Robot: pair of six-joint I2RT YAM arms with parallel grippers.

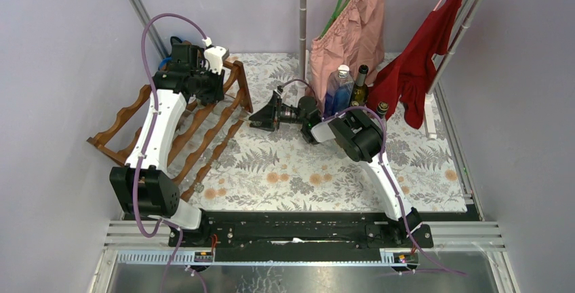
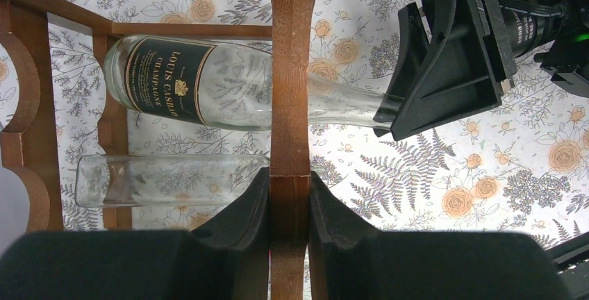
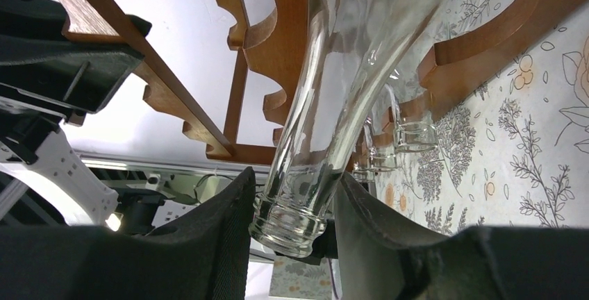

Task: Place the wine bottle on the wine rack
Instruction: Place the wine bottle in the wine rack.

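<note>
On the floral worktop [image 1: 305,171], the tiered reddish-brown rack [image 2: 288,105] with scalloped rails sits at left. A clear bottle [image 2: 208,85] with a black, gold-lettered label lies on its side within the frame. It shows best in the wrist views, as the left arm [image 1: 159,127] hides part of it overhead. The right end effector [image 3: 295,189] pinches its neck, and the left end effector [image 2: 288,182] clamps a rack bar.

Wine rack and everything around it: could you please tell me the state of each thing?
wine rack: one rail clamped.
labelled bottle: lying on its side in the rack, neck gripped.
second clear bottle: lying in the rack, free.
left tool: shut on the rack rail.
right tool: shut on the labelled bottle's neck.
blue bottle: upright, capped.
</note>
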